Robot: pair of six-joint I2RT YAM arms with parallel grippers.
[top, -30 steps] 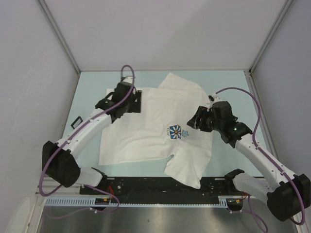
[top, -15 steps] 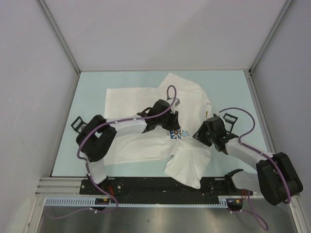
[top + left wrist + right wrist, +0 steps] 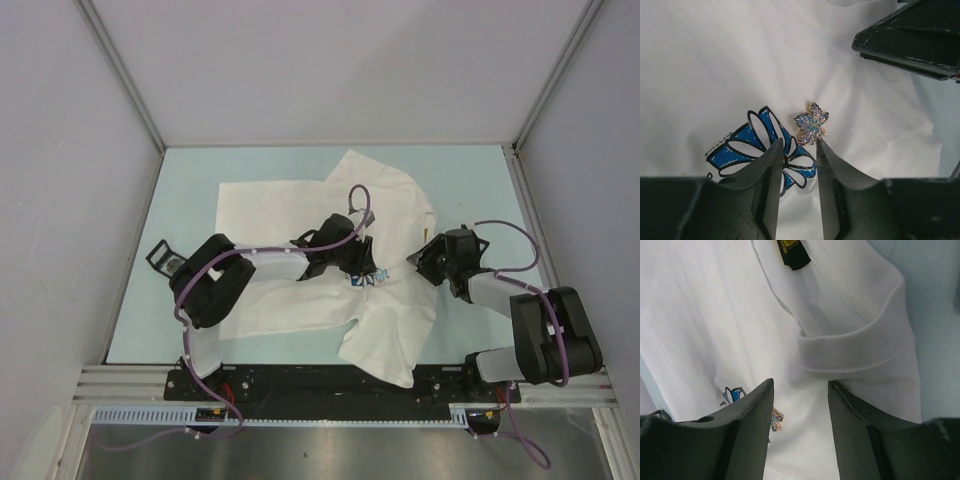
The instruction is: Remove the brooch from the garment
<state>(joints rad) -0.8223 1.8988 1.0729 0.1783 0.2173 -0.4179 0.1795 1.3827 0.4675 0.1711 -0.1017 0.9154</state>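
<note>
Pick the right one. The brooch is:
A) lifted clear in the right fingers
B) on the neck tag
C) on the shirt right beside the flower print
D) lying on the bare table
C: the left wrist view shows the brooch on the shirt, next to the flower print, just off the tips of the left fingers.
</note>
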